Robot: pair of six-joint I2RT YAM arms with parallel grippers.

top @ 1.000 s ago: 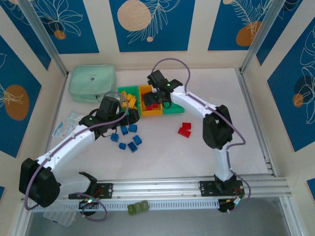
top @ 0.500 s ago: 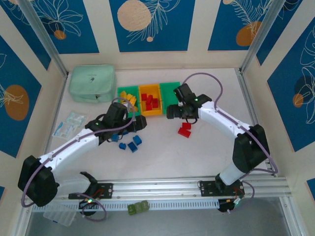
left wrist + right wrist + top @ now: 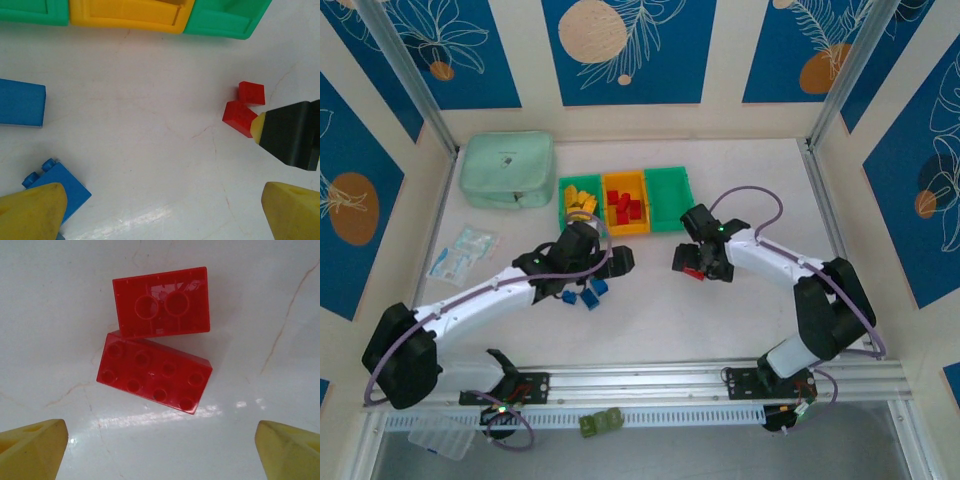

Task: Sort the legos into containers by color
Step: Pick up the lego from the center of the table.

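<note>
Right wrist view resolves two touching red legos (image 3: 154, 377), the 12 o'clock one (image 3: 161, 302) inverted; overhead, right arm (image 3: 770, 258) reaches toward 9 o'clock; right tool (image 3: 160, 442), left tool (image 3: 162, 212) spread.

From high behind its near edge we look down over the whole table (image 3: 740, 330). Our left wrist camera faces down, near the surface, catching the front edges of the bins (image 3: 125, 12) and two red bricks (image 3: 240, 117). Our right wrist camera looks down on those same bricks from closer still.
</note>
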